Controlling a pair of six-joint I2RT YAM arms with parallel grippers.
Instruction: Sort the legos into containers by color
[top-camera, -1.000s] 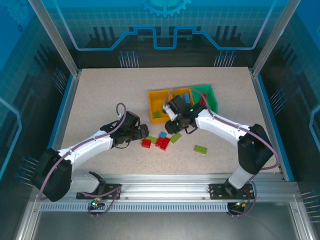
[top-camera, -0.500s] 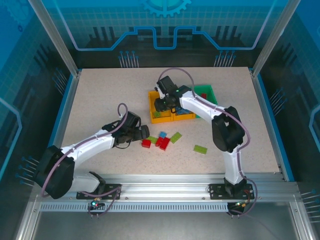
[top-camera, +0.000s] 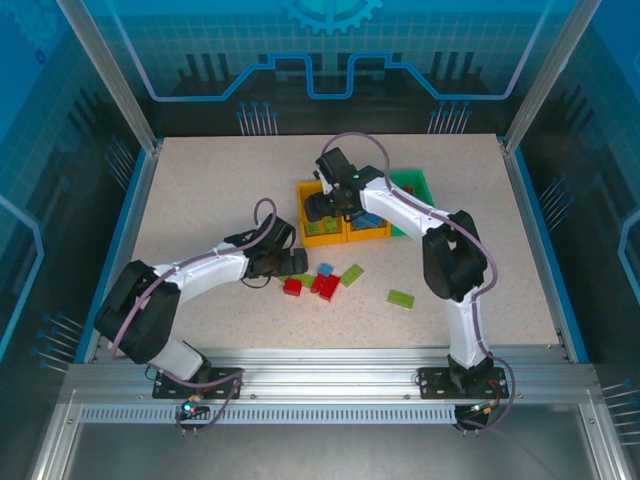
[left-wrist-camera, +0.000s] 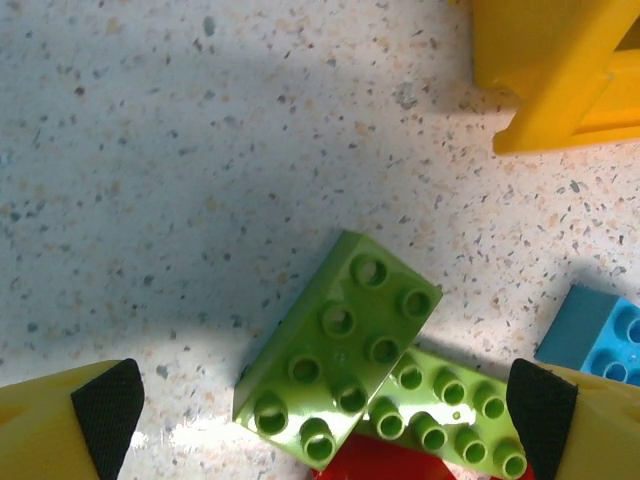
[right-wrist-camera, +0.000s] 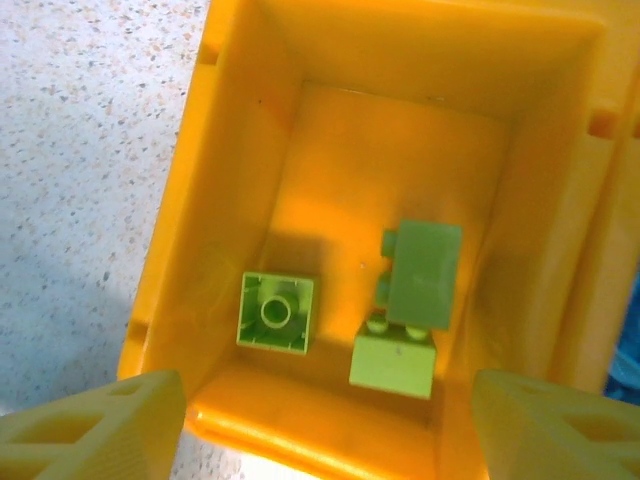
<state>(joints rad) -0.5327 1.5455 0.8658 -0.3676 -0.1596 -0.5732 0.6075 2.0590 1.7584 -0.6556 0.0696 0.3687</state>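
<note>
My left gripper (top-camera: 284, 263) (left-wrist-camera: 320, 425) is open and low over the table, its fingertips (left-wrist-camera: 101, 408) on either side of a lime green brick (left-wrist-camera: 338, 345) (top-camera: 302, 278) without touching it. That brick lies partly on a second green brick (left-wrist-camera: 447, 408) and a red one (left-wrist-camera: 400, 465). My right gripper (top-camera: 320, 209) (right-wrist-camera: 325, 430) hangs open and empty over the left orange-yellow bin (top-camera: 305, 192) (right-wrist-camera: 215, 210). Inside that bin lie an upturned green brick (right-wrist-camera: 275, 312) and two more green bricks (right-wrist-camera: 424, 274) (right-wrist-camera: 394, 366).
Loose on the table lie a blue brick (top-camera: 325, 269) (left-wrist-camera: 598, 336), red bricks (top-camera: 292, 286) (top-camera: 328, 285) and green bricks (top-camera: 351, 275) (top-camera: 401, 298). The middle orange-yellow bin (top-camera: 368, 232) adjoins the left one and the green bin (top-camera: 430, 197). A bin corner (left-wrist-camera: 560, 80) stands beyond the left gripper.
My right gripper has swung from the pile on the table to above the left orange-yellow bin. My left gripper has moved right, closer to the green brick.
</note>
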